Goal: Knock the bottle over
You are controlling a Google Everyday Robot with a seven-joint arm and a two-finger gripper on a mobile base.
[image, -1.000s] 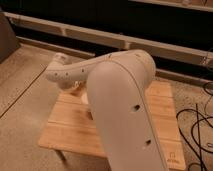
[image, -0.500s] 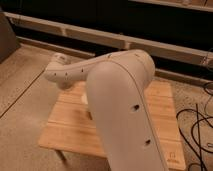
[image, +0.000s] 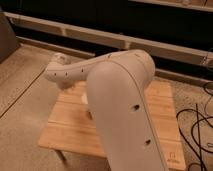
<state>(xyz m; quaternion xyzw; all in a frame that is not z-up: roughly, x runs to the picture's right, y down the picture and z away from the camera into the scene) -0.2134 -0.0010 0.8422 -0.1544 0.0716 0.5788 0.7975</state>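
The robot arm [image: 120, 105] fills the middle of the view, its thick white upper link crossing the wooden table [image: 65, 127] from the near edge toward the far side. The gripper is hidden behind the arm, somewhere above the table's far side. The bottle cannot be seen either. Black cables [image: 197, 125] lie on the floor past the table's right edge.
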